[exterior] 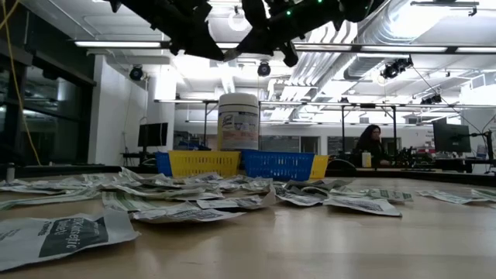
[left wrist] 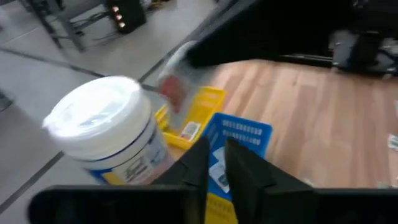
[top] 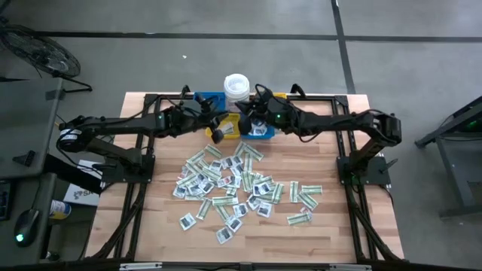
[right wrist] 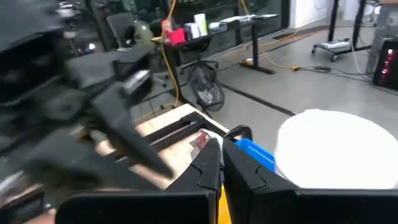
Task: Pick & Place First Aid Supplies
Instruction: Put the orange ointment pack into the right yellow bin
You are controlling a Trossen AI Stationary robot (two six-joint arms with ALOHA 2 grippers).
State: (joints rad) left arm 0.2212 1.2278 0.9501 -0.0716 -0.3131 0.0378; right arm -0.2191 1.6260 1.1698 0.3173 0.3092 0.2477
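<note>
Fingers pressed together on the right gripper (top: 248,120), a narrow gap between those of the left gripper (top: 218,134); the right one holds a small white packet, the left one visibly holds nothing.

First aid packets (top: 241,184) lie scattered and overlapping across the middle of the wooden table (top: 331,233), white squares mixed with pale green-and-white strips, and a few sit inside the blue bin (top: 260,129) at the far edge. Both grippers hang above the bins, close to each other, in front of the white lidded tub (top: 236,85). A yellow bin (exterior: 204,163) stands beside the blue one. A person (exterior: 370,145) sits well behind the table.
</note>
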